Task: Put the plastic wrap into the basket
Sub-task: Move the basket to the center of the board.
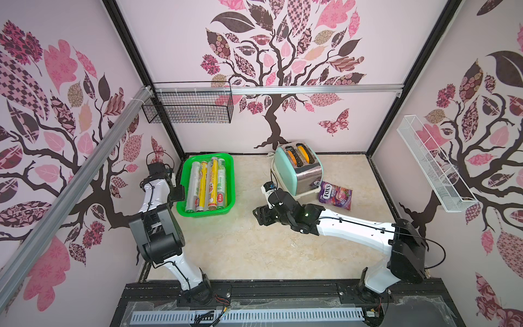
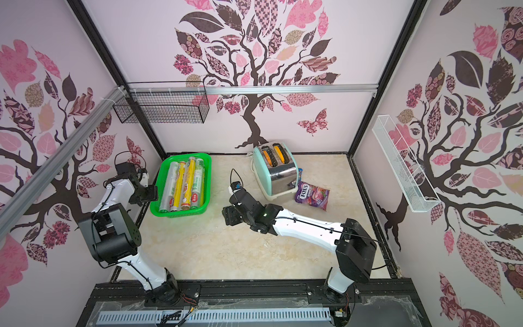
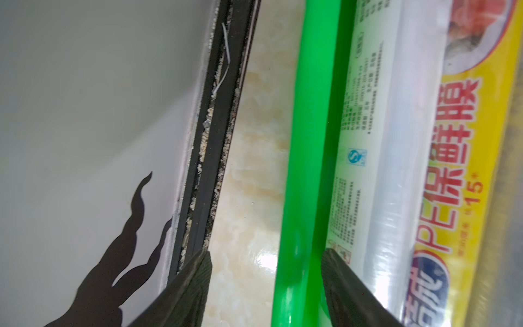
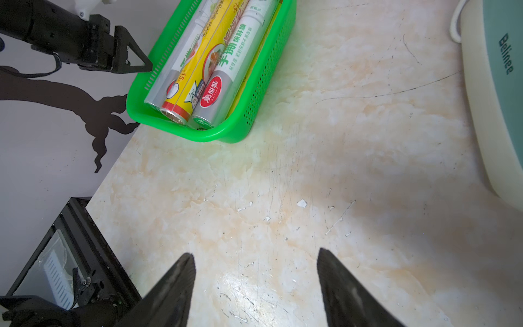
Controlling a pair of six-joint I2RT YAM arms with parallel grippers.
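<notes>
The table (image 1: 254, 249) is a cream, marble-look slab, scuffed and scratched, boxed in on three sides by pale pink walls (image 1: 325, 121) covered with a dark tree and pink leaves. A black wire basket (image 1: 188, 109) hangs from the rail at the back, and a white rack (image 1: 433, 167) hangs on the right-hand wall. A mint toaster (image 1: 302, 172) stands at the back with something orange in both slots, and a purple candy bag (image 1: 335, 196) lies just beside it.

The rolls (image 1: 208, 184) are long thin tubes. I can count four on top: one clear and silvery, two yellow with food pictures, and one white with green print. They all lie side by side, lengthwise, in the green basket (image 1: 231, 184) at the back left of the table. Whether more lie underneath I can't tell.

The left gripper (image 3: 266, 252) hangs at the basket's left rim with its jaws apart. One finger is outside over the table, the other is inside above a roll, and it grips nothing. The right gripper (image 4: 255, 252) hovers over bare table mid-way across, released and empty.
</notes>
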